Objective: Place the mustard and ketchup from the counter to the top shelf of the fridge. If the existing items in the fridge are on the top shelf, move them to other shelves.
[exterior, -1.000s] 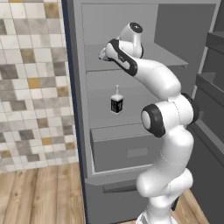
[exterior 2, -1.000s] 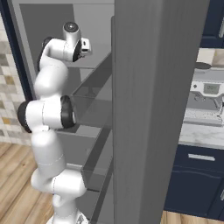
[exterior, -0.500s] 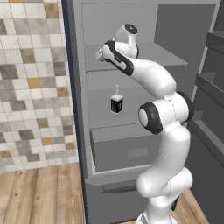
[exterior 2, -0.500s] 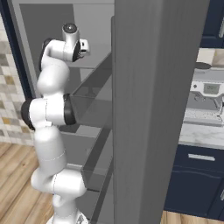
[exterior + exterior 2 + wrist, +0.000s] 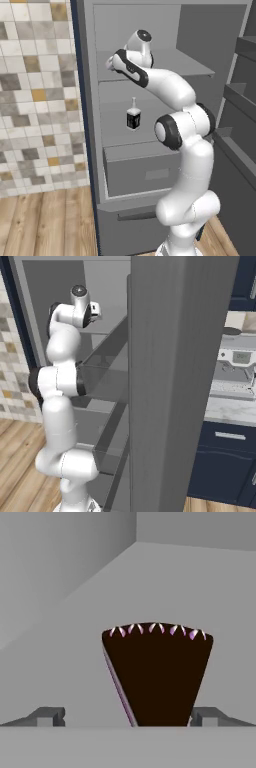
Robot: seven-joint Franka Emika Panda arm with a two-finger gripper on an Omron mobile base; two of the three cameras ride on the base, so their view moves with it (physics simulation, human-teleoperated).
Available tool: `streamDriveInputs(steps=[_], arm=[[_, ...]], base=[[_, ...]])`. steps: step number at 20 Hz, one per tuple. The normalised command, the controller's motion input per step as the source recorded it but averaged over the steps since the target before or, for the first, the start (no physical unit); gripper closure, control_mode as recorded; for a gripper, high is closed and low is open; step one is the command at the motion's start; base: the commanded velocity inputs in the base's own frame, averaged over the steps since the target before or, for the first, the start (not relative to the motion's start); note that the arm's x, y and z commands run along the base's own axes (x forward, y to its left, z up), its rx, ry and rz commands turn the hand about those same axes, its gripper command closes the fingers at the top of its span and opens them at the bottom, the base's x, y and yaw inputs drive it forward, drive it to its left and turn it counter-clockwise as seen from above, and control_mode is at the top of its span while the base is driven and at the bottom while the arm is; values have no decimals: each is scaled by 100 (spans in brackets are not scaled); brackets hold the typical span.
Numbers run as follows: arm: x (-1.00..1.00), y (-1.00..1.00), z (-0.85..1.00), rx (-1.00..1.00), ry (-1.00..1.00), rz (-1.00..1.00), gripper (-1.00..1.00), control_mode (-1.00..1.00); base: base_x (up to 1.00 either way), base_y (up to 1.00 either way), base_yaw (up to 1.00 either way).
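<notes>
Jaws stand wide apart, 1 tip either side of the dark chocolate cake wedge [image 5: 156, 674] at lower centre. It sits on the flat grey top shelf [image 5: 187, 65], probably about to be cleared for the condiments.

Flat, even rendered light is filling every view, casting only faint soft shadows inside the fridge [image 5: 200, 40]. Nothing is glaring; edges are looking slightly soft and pixelated, with no lens distortion showing.
</notes>
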Motion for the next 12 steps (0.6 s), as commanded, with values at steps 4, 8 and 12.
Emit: streamDriveInputs(steps=[4,8,12], arm=[[47,0,0,0,0,0,-100,-100],[38,0,0,0,0,0,-100,-100],[7,0,0,0,1,0,100,-100]], base=[[0,0,0],[0,0,0],[0,0,0]])
